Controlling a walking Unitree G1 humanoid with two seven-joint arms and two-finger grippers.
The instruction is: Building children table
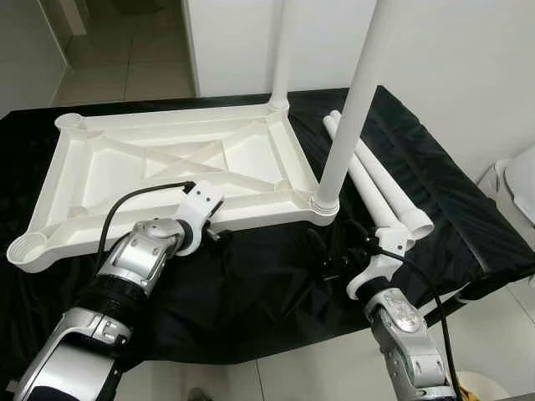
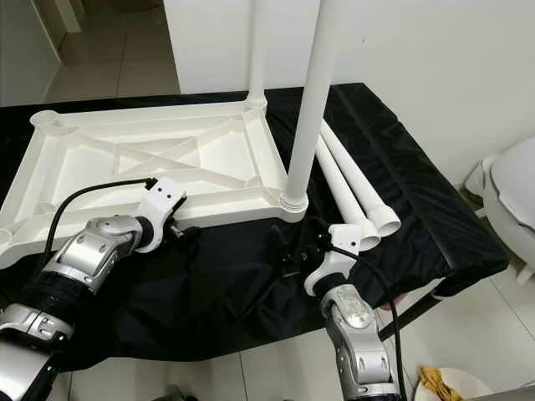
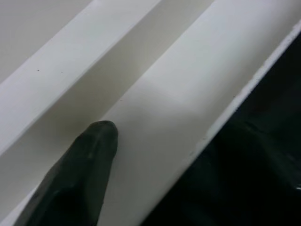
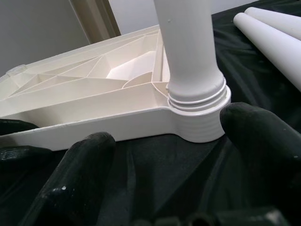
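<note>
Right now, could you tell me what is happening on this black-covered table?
The robot is assembling a white plastic children's table. The tabletop lies upside down on the black cloth, with two legs already standing in its right-hand corner sockets: the near leg and the far leg. Two loose legs lie beside it on the cloth. The left pincer is pressed against the tabletop's near edge. The right pincer is open, facing the near leg's socket without gripping it.

Upturned white tabletop (image 2: 125, 154) (two legs (image 2: 311, 92) fitted) lies on black cloth (image 2: 234, 276).
</note>
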